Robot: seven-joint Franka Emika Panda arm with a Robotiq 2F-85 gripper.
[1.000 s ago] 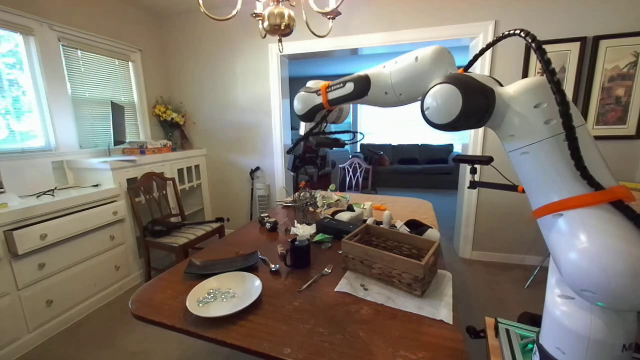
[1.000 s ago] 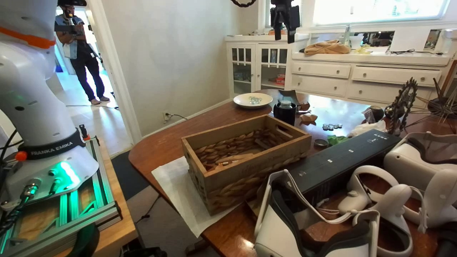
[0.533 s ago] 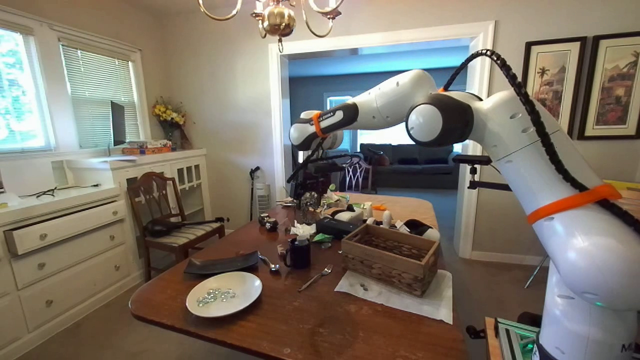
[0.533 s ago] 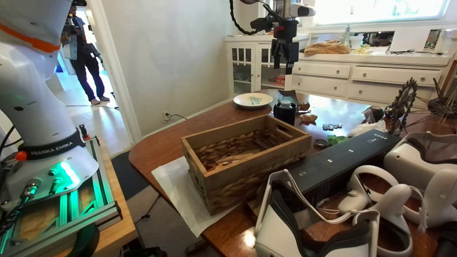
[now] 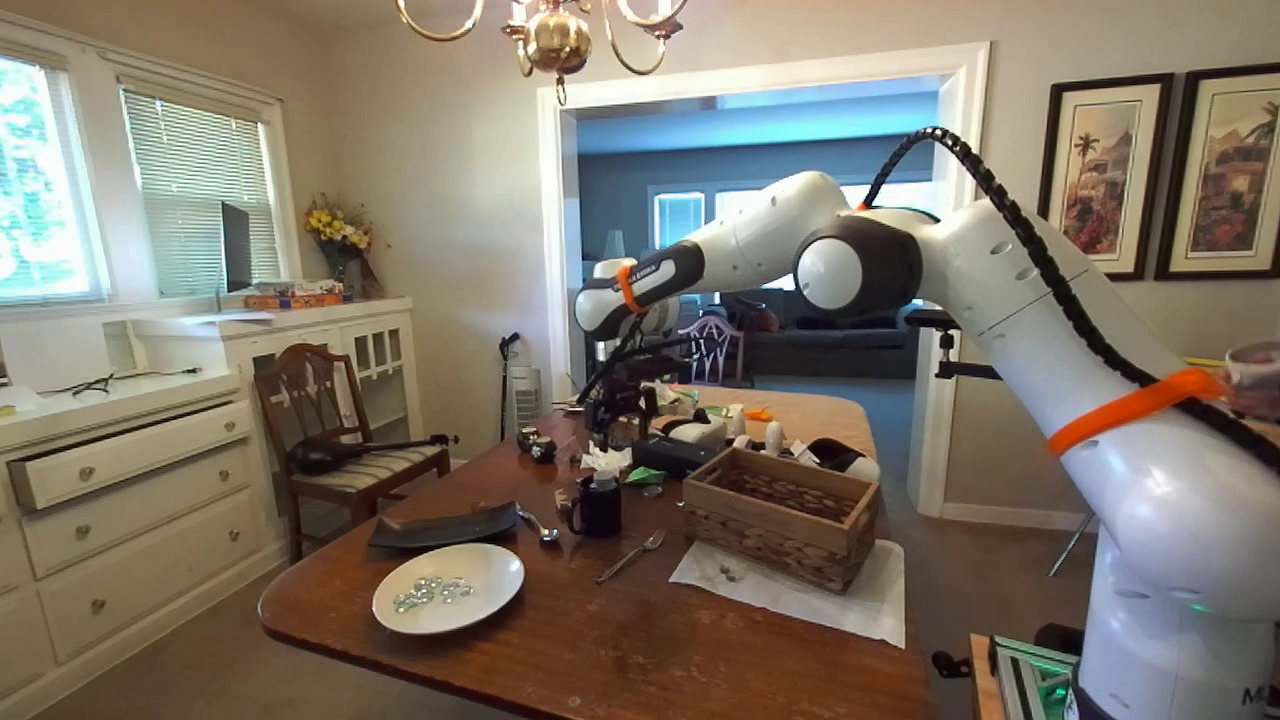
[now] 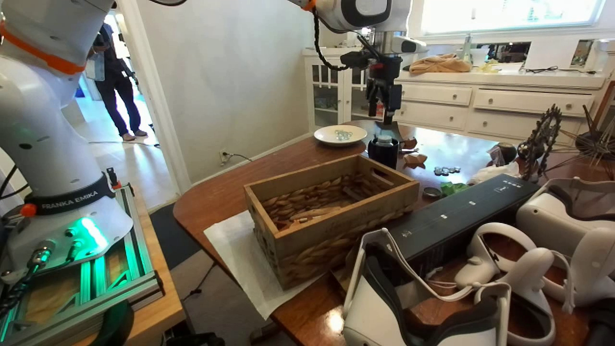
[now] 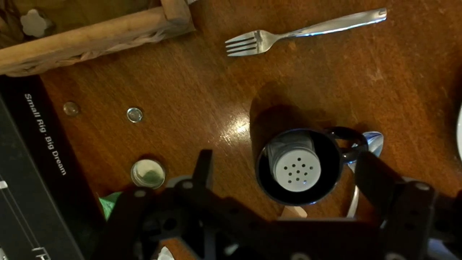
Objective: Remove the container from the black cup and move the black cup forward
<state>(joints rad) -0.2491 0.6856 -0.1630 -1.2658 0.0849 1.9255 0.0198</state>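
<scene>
lowered since half a second ago, the arm [image 5: 770, 228] reaches bent, its pincer [image 6: 381, 116] pointing down, fingers [image 7: 205, 163] apart, above the black cup [image 5: 599, 514] on the table [image 5: 700, 655]. the shaker [image 7: 297, 171] sits in the cup, base hidden; in the wrist view the pincer covers part of the spoon [image 7: 374, 142], and the plate [image 7: 460, 133] is cut off.

The upright black cup [image 5: 600, 513] holds the container [image 7: 296, 166], perforated end up.
</scene>
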